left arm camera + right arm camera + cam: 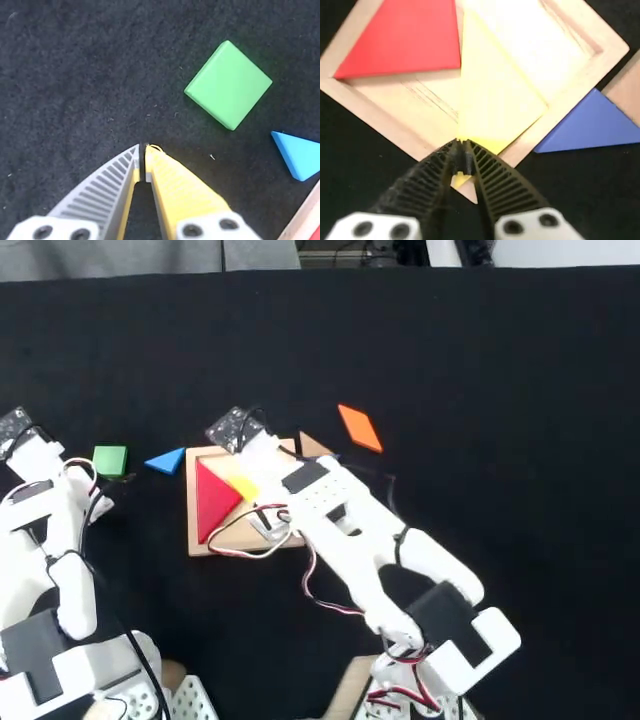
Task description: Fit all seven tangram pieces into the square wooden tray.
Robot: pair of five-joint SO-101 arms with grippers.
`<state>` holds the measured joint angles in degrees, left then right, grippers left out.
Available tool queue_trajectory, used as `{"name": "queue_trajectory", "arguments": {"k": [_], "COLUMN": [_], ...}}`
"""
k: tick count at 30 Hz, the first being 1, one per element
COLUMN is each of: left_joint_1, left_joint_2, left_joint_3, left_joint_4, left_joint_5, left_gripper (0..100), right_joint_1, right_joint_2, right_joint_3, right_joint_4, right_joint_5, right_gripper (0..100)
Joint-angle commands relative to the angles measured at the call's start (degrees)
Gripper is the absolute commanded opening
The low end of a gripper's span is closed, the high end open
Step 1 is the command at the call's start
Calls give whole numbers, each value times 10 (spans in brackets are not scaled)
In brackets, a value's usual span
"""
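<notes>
High view, one tray [191,508], one red triangle [213,498], right gripper [461,145] resting on one yellow triangle [495,100], left gripper [142,148] clenched

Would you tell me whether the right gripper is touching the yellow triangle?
Touching: in the right wrist view the right gripper has its shut jaws resting on a corner of the yellow triangle.
</notes>
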<state>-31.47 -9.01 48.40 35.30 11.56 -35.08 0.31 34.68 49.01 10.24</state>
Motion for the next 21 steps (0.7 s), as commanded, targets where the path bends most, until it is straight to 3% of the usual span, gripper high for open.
{"name": "queue_trajectory", "arguments": {"k": [1,6,12,17,21], "left_joint_1": [-2,-2,-2,-2,-2], "left_joint_2": [-18,-18,-18,-17,-17], "left_joint_3": [-5,-5,-5,-6,-7], "left_joint_4": [-8,-9,-9,-9,-9], "left_joint_5": [5,5,4,4,4], "left_gripper": [31,32,33,33,33], "right_joint_1": [15,33,33,30,4], "right_joint_2": [-27,-99,-18,91,173], "right_joint_3": [-18,-63,-186,-314,-396], "right_joint_4": [12,17,53,157,215], "right_joint_5": [2,2,0,4,97], "right_gripper": [11,11,25,237,211]}}
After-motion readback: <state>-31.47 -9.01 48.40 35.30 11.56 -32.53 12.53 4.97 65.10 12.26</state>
